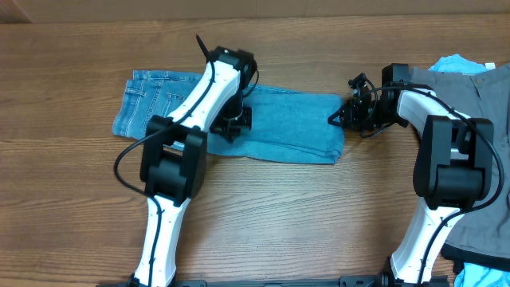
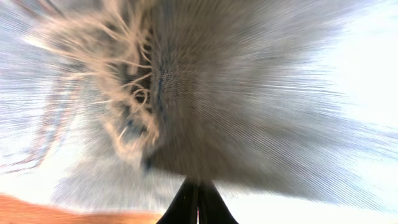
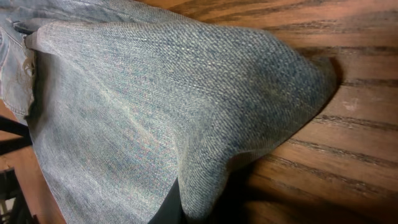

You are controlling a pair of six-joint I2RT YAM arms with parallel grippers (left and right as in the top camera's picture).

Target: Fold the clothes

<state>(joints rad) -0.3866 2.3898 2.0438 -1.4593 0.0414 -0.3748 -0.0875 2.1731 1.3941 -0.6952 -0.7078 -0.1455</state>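
The light-blue jeans (image 1: 279,127) lie folded across the middle of the table, waist end at the left. My left gripper (image 1: 233,123) sits over their middle. In the left wrist view the fingers (image 2: 198,186) are pressed together at the blurred denim (image 2: 249,93), with the frayed hem (image 2: 124,74) close to the camera. My right gripper (image 1: 336,118) is at the jeans' right edge. In the right wrist view a fold of denim (image 3: 155,93) drapes over its dark finger (image 3: 169,213), and the gripper (image 3: 177,208) is shut on that fold just above the wood.
Grey trousers (image 1: 478,119) lie at the right edge of the table (image 1: 319,215), under the right arm. A bright-blue garment (image 1: 458,62) peeks out behind them at the top right. Bare wood lies in front of the jeans.
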